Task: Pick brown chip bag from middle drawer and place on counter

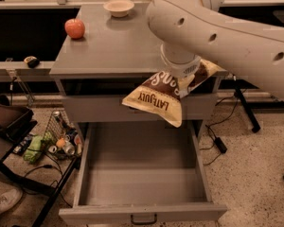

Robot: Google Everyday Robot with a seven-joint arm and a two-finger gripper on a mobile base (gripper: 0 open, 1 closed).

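The brown chip bag (162,97), brown and cream with "LATE JULY" on its cream end, hangs in the air in front of the counter's (113,46) front edge, above the open middle drawer (142,174). My gripper (182,72) sits at the end of the big white arm and is shut on the bag's brown middle. The bag's cream end droops to the lower left. The drawer is pulled fully out and its inside shows nothing in it. The arm hides the counter's right part.
A red apple (75,28) sits at the counter's left rear and a cream bowl (119,6) at its back. A wire basket of cans and clutter (57,138) stands on the floor left of the drawer. Cables (220,143) lie at the right.
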